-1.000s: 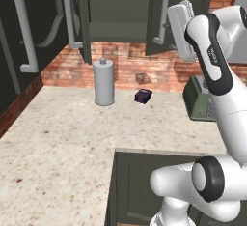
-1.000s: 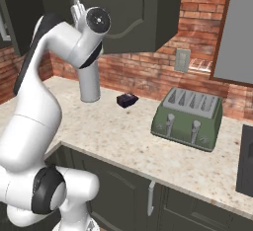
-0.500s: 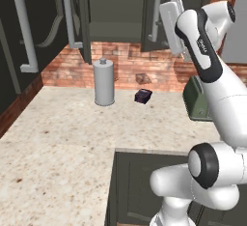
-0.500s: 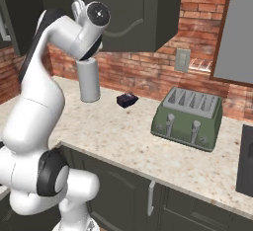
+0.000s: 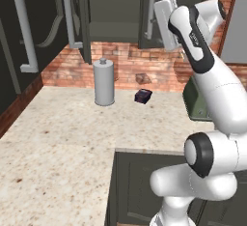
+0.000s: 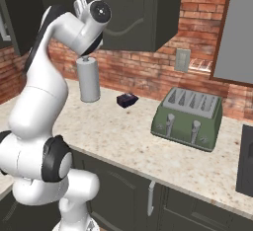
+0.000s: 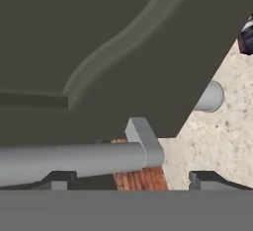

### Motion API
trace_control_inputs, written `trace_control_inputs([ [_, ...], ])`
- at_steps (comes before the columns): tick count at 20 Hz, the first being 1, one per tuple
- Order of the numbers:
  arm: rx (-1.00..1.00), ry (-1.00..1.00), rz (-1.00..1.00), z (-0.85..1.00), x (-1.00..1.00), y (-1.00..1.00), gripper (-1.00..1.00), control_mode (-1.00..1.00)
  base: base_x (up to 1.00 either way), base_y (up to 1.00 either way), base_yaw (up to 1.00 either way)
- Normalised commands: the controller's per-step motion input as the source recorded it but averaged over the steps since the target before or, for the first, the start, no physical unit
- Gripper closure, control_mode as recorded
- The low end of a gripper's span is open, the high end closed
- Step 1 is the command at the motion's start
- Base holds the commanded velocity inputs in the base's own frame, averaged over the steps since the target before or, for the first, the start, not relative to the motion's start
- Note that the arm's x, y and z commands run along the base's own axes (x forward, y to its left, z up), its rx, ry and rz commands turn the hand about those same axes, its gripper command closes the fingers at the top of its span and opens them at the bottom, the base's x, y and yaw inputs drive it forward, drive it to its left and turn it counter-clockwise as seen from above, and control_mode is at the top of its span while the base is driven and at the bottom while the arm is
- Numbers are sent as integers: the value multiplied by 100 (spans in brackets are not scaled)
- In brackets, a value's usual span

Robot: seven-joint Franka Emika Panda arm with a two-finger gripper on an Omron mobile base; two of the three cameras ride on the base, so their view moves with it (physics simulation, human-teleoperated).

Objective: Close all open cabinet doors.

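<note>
Dark grey-green wall-cabinet doors (image 5: 87, 22) with arched moulding and long vertical silver bar handles (image 5: 67, 12) hang above the speckled beige stone counter (image 5: 62, 133); in the left base view several stand swung outward from their carcasses. The white arm reaches up to the cabinet row, and its two-finger gripper (image 7: 128, 178) sits close in front of one door panel (image 7: 123, 47). In the hand view the two dark fingertips (image 7: 58, 179) stand well apart (released, grasping nothing), with that door's silver bar handle (image 7: 74, 158) crossing just in front of them and red brick visible in the gap below the door edge. On the counter stand a tall grey cylindrical canister (image 5: 103, 82), a small dark purple box (image 5: 143, 96) near it, and a green four-slot toaster (image 6: 190, 118) further right. A brick backsplash (image 6: 148, 77) runs behind them.
</note>
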Motion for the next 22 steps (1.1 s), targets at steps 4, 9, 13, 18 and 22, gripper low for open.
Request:
trace_control_inputs([
  [4,1,0,0,0,47,0,-100,-100,0,0,0],
  [9,2,0,0,0,45,0,-100,-100,0,0,0],
  [13,0,0,0,0,36,-7,-100,-100,0,0,0],
  [18,0,0,0,0,25,-17,-100,-100,0,0,0],
  [22,0,0,0,1,15,-24,-100,-100,0,0,0],
])
